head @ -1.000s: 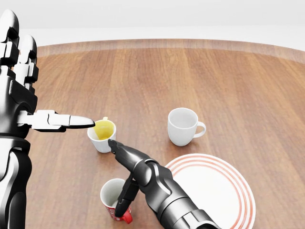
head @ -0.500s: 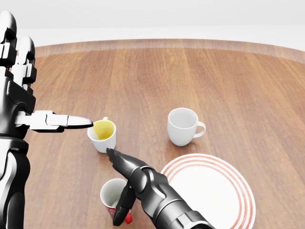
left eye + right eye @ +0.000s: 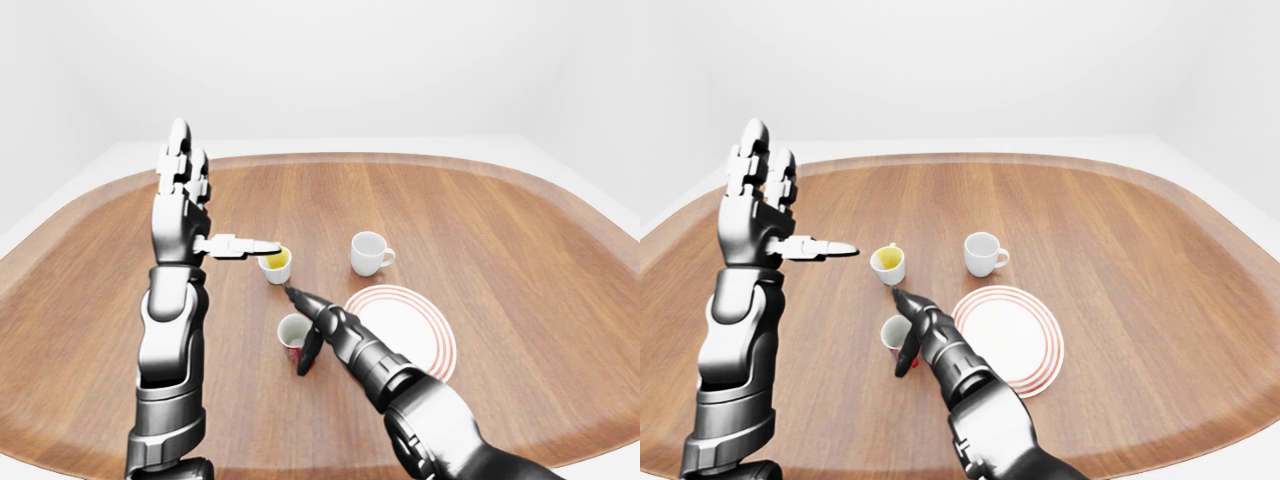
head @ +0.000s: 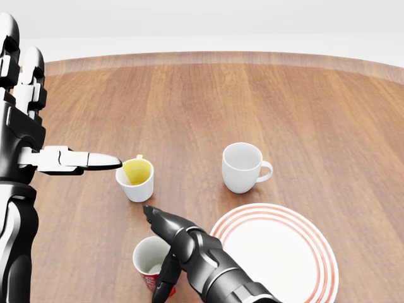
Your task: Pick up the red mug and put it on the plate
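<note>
— What stands on the desk apart from the job's own pieces?
— Two cups. A white mug sits upright near the middle of the head view, handle pointing right. To its left, well apart, is a white cup with a yellow inside, also upright.
— And the desk itself?
— Brown wood with lengthwise grain and a rounded, paler edge curving across the top of the head view. In the eye views it is a broad oval, with a plain white floor and walls beyond.
</note>
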